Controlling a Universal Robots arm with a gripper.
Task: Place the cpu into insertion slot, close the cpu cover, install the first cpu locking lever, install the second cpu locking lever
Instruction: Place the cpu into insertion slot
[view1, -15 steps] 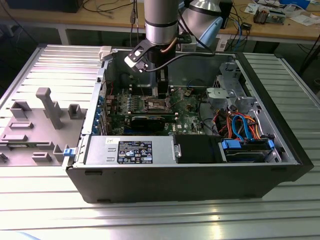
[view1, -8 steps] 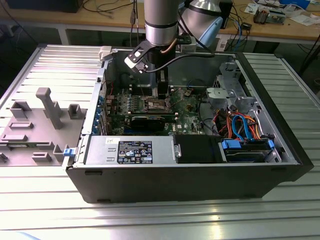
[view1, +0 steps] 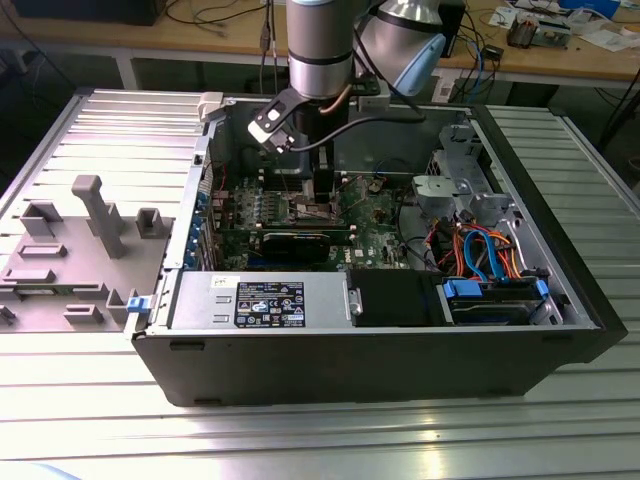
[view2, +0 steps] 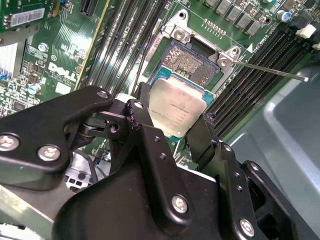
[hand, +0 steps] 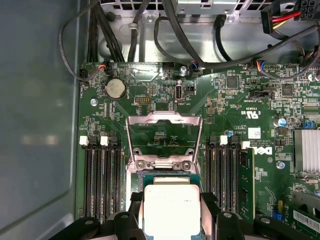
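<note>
My gripper (view2: 174, 114) is shut on the cpu (view2: 177, 106), its black fingers (view2: 145, 107) clamping two opposite edges of the silver-topped chip. The cpu hangs tilted just over the insertion slot (view2: 192, 62), whose dark pin grid lies bare beyond the chip's far edge. In the first wrist view the cpu (hand: 170, 207) covers most of the insertion slot (hand: 165, 177), and the cpu cover (hand: 131, 140) stands flipped up behind it. A thin locking lever (view2: 270, 70) sticks out sideways from the socket corner. In the exterior view the gripper (view1: 322, 192) reaches down into the open computer case (view1: 560, 300) over the green motherboard (view1: 375, 215).
Black memory slots (hand: 102, 175) flank the socket on both sides. Cables (hand: 150, 35) run along the case wall past the board. A long black card (view1: 300, 243), a power supply (view1: 260, 300) and a drive bay with blue and orange wires (view1: 485, 255) fill the case. A grey fixture (view1: 95, 215) stands on the exterior view's left.
</note>
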